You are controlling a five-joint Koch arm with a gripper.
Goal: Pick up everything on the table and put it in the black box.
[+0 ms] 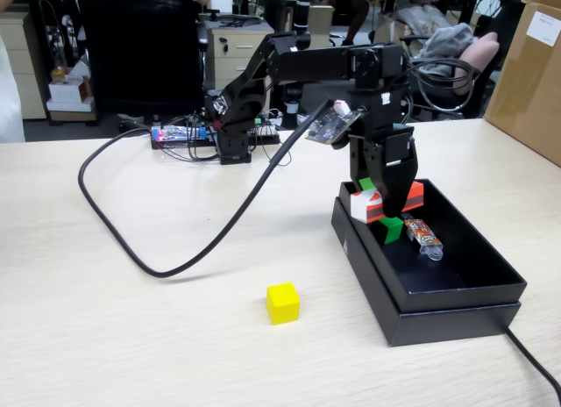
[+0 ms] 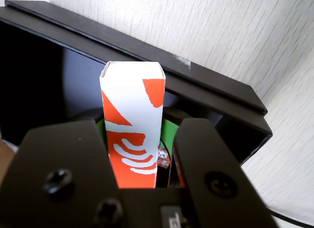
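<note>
In the fixed view, the black arm reaches over the black box (image 1: 456,289), which sits on the pale wooden worktop (image 1: 131,319) at the right. The hand (image 1: 386,205) points down into the far-left end of the box. It holds the red block (image 1: 366,205), a long red and white block, at about the height of the box rim. A green cube (image 1: 391,230) lies inside the box right under the hand. A small orange wrapped packet (image 1: 422,235) lies beside it in the box. The yellow cube (image 1: 283,303) sits alone on the worktop, left of the box and well apart from it. A thick black cable (image 1: 175,265) loops across the worktop.

In the wrist view, the hand (image 2: 140,154) is closed on the red block (image 2: 132,120), with one black finger on each side of it. The block sticks out over the dark inside of the black box (image 2: 216,93). A bit of the green cube (image 2: 168,134) peeks out behind the block. The box rim runs across the top, with the worktop (image 2: 221,31) beyond it.
</note>
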